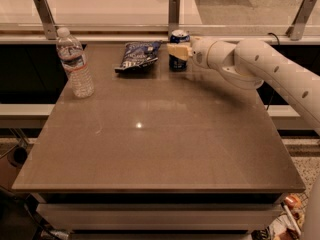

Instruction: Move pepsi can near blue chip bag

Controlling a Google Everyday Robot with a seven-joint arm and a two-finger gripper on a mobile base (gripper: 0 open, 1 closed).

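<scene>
The claw (178,50) is at the pepsi can (177,64) at the counter's (160,144) far edge. Only its near finger shows; the can hides the other. The blue chip bag (137,56) lies just left, a water bottle (75,64) farther left.

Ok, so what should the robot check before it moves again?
1. Gripper is at the can: ok.
2. Can stands upright: ok.
3. Can is near the bag: ok, it stands just beside the bag, with a small gap.
4. Gripper holds the can firmly: cannot tell.
5. Can's base rests on the table: cannot tell.
6. Bottle is out of the arm's way: ok, it stands far off on the other side of the bag.
</scene>
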